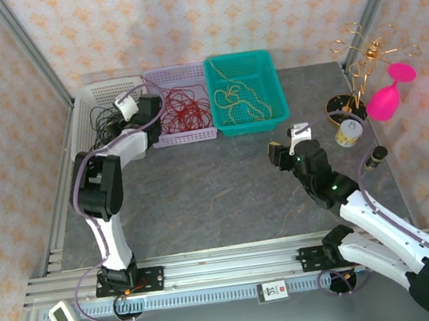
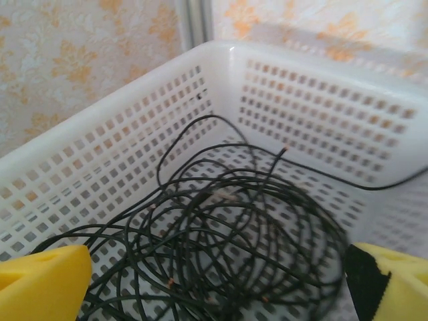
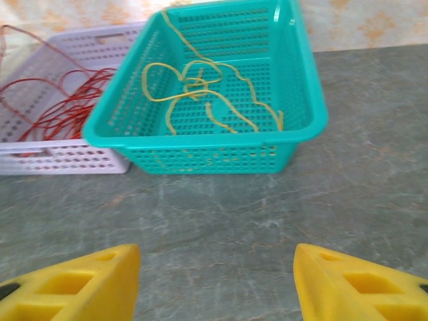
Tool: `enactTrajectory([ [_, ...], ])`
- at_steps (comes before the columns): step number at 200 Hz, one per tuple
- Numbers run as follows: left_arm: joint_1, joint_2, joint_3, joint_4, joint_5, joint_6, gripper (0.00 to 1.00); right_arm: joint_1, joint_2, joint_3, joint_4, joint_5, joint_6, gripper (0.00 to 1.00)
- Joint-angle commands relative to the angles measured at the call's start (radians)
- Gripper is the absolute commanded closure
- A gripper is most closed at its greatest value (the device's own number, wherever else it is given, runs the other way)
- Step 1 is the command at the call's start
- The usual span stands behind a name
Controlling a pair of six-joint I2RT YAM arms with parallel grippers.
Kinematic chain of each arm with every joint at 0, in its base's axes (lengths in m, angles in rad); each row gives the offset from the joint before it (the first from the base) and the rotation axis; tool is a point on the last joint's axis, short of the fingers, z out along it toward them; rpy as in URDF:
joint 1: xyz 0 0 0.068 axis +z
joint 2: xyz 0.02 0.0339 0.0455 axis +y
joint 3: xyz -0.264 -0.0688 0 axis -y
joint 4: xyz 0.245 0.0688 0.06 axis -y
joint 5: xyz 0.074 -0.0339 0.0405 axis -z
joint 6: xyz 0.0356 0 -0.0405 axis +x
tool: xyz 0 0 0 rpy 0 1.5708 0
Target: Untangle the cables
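Note:
The cables lie apart in three baskets at the back of the table. A black cable [image 1: 102,121] is coiled in the white basket [image 1: 82,106]; in the left wrist view its loose loops [image 2: 234,221] rest on the basket floor [image 2: 314,120]. My left gripper [image 1: 119,119] [image 2: 217,287] hangs open just above that coil, holding nothing. A red cable [image 1: 185,109] [image 3: 60,100] lies in the lilac basket [image 1: 159,77]. A yellow cable [image 1: 234,99] [image 3: 200,93] lies in the teal basket [image 1: 277,82] [image 3: 200,144]. My right gripper [image 1: 279,155] [image 3: 217,281] is open over bare table, short of the teal basket.
At the right stand a gold curled-wire stand [image 1: 373,51], a pink glass [image 1: 387,100], a small tin [image 1: 347,133], a black round base [image 1: 339,104] and a small dark bottle [image 1: 376,158]. The grey tabletop [image 1: 219,199] lies in front of the baskets.

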Motion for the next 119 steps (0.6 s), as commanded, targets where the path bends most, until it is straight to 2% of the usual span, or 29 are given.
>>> enactTrajectory([
  [1, -0.072, -0.148, -0.043, 0.004, 0.025, 0.035, 0.00, -0.065, 0.013, -0.042, 0.090, 0.090, 0.038, 0.39],
  [33, -0.185, -0.299, -0.172, -0.002, 0.104, 0.083, 0.01, -0.177, 0.057, -0.152, 0.270, 0.238, 0.077, 0.38],
  [54, -0.232, -0.411, -0.309, -0.016, 0.179, 0.105, 0.01, -0.232, 0.065, -0.252, 0.453, 0.252, 0.030, 0.35],
  [89, -0.232, -0.655, -0.701, 0.230, 0.297, 0.216, 0.02, -0.297, 0.090, -0.438, 0.817, 0.190, -0.077, 0.27],
  [105, -0.230, -0.768, -0.831, 0.311, 0.286, 0.239, 0.03, -0.346, 0.159, -0.506, 0.975, 0.159, -0.068, 0.25],
  [119, -0.221, -0.862, -0.960, 0.436, 0.297, 0.299, 0.03, -0.377, 0.189, -0.477, 0.958, 0.118, -0.067, 0.24],
])
